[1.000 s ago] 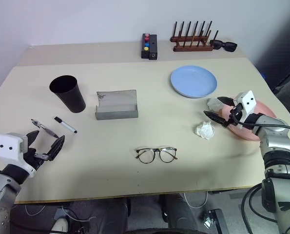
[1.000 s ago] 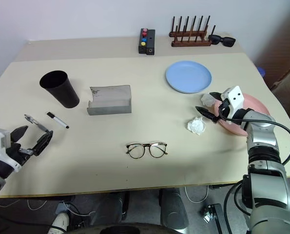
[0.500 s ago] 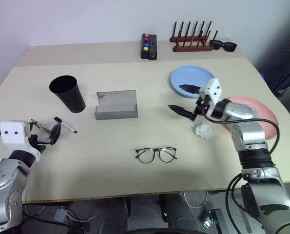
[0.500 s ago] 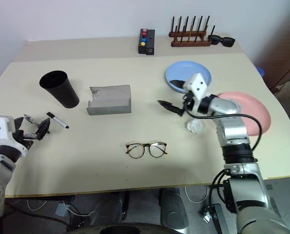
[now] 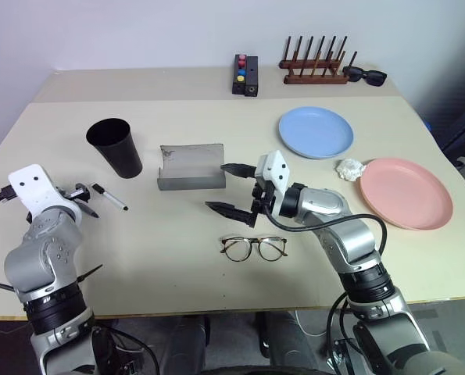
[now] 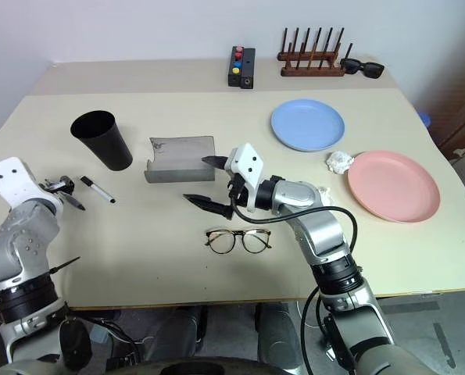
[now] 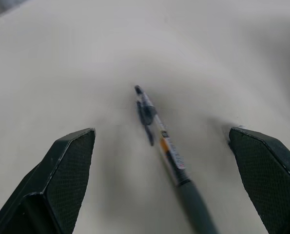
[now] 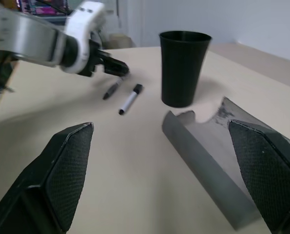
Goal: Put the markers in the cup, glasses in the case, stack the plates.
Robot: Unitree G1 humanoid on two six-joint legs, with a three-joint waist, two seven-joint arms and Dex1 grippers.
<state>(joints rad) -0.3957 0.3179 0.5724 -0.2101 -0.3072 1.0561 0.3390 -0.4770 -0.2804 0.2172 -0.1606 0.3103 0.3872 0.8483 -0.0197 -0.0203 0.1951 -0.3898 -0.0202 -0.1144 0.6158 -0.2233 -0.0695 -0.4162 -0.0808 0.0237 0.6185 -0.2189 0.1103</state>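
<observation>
Right gripper [image 5: 230, 188] now over glasses [image 5: 253, 248].

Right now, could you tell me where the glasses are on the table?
In the left eye view the glasses lie near the table's front edge, about midway across, just below the open right gripper and in front of the grey case.

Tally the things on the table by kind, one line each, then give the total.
Plates: 2, blue plate and pink plate
Markers: 2, white marker and grey marker
Cup: 1
Case: 1
Glasses: 1
Sunglasses: 1
Crumpled paper: 2
Wooden rack: 1
Button box: 1
Total: 12
</observation>
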